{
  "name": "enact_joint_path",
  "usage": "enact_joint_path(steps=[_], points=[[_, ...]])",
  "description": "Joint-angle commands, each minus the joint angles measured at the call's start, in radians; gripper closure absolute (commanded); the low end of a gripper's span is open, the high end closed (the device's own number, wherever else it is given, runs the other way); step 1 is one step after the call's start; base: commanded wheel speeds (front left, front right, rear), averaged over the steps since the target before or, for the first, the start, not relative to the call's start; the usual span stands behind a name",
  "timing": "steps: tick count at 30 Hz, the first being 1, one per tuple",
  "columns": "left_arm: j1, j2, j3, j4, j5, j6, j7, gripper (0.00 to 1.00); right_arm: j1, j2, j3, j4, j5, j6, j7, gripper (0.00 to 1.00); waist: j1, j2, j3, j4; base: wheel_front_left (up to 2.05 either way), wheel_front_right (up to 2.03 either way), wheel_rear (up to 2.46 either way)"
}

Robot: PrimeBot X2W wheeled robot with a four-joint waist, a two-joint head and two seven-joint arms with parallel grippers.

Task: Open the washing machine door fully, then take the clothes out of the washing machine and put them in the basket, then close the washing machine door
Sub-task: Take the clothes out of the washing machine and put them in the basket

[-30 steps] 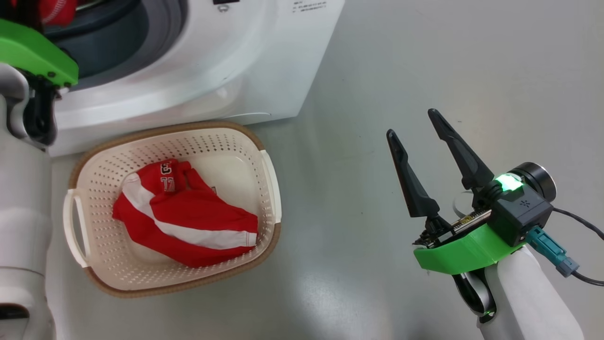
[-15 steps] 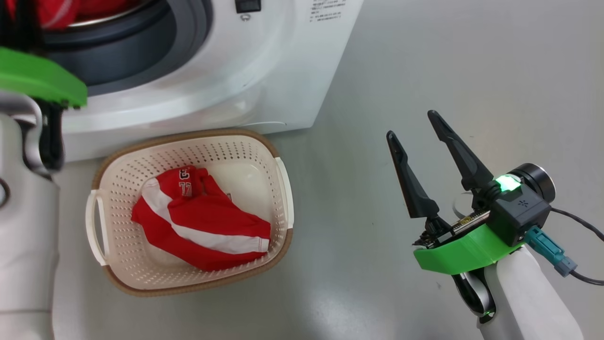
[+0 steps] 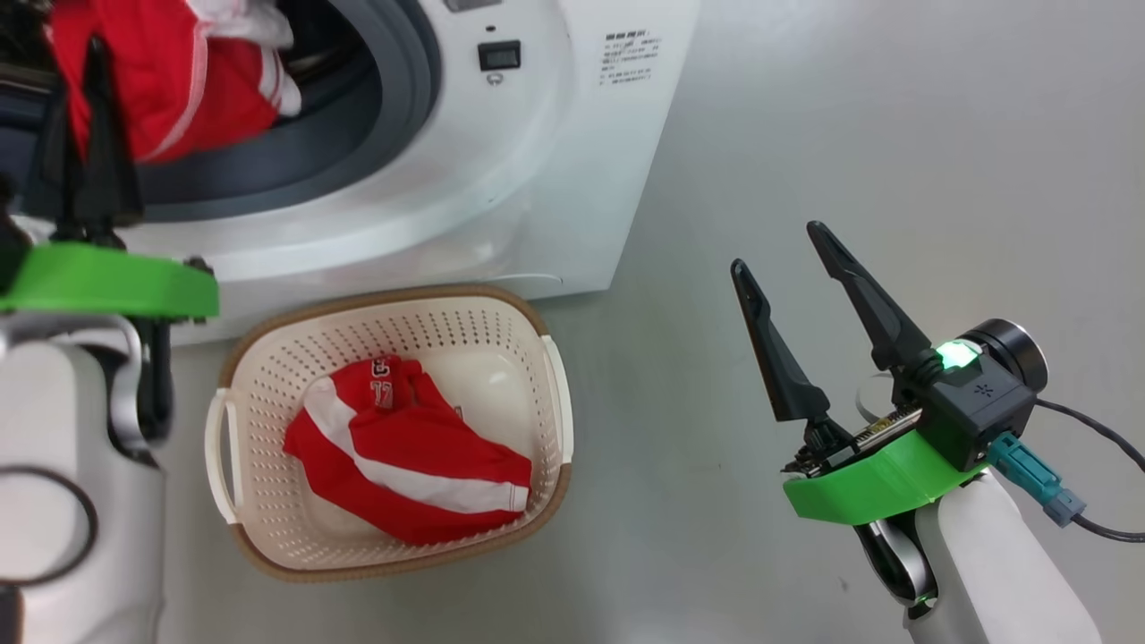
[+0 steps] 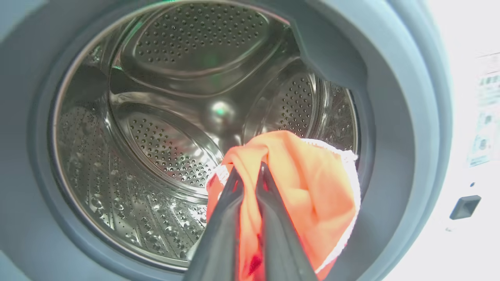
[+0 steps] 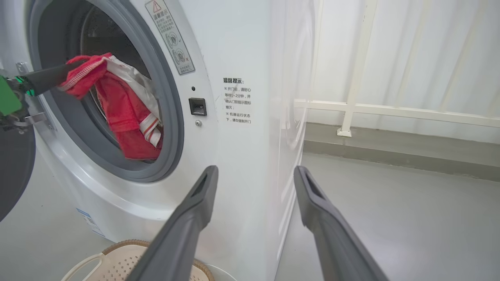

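L hand (image 4: 250, 170) clamps clothes (image 4: 308, 187) at gasket (image 4: 394, 156); basket (image 3: 385, 300) below.

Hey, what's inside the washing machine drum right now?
A red garment hangs at the opening, pinched in the shut jaws of the left gripper. Behind it, perforated steel drum wall. Whatever lies behind the cloth is covered.

door (image 5: 13, 175) cropped at left edge, mostly unseen; basket (image 5: 117, 261) cropped below

Glossy white washing machine (image 3: 501, 179) with a shiny perforated steel drum (image 4: 164, 152) and matt grey rubber gasket (image 4: 394, 136); soft thin red clothes (image 3: 429, 438); perforated cream plastic basket (image 3: 394, 331); smooth grey floor (image 3: 805, 134).
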Motion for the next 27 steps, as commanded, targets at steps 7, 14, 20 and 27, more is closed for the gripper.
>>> enact_joint_path(steps=[7,14,20,27], points=[[0.156,0.0,0.055,-0.148,0.041,-0.004,-0.008,1.0,0.058,0.003,0.013,-0.011,0.01,0.003,-0.006,0.0,0.0,0.0,-0.093,0.011,0.0,0.0,0.0],[0.286,-0.03,0.057,-0.229,0.063,-0.006,-0.008,1.0,0.092,0.003,0.012,0.0,0.015,0.003,-0.006,0.0,0.0,0.0,-0.167,0.022,0.0,0.0,0.0],[0.386,-0.057,0.045,-0.301,0.07,0.0,-0.008,1.0,0.119,-0.001,0.015,0.007,0.023,0.003,-0.006,0.0,0.0,0.0,-0.22,0.028,0.0,0.0,0.0],[0.467,-0.079,0.033,-0.384,0.055,0.011,0.001,1.0,0.13,-0.005,0.02,0.007,0.03,0.003,-0.006,0.0,0.0,0.0,-0.242,0.023,0.0,0.0,0.0]])
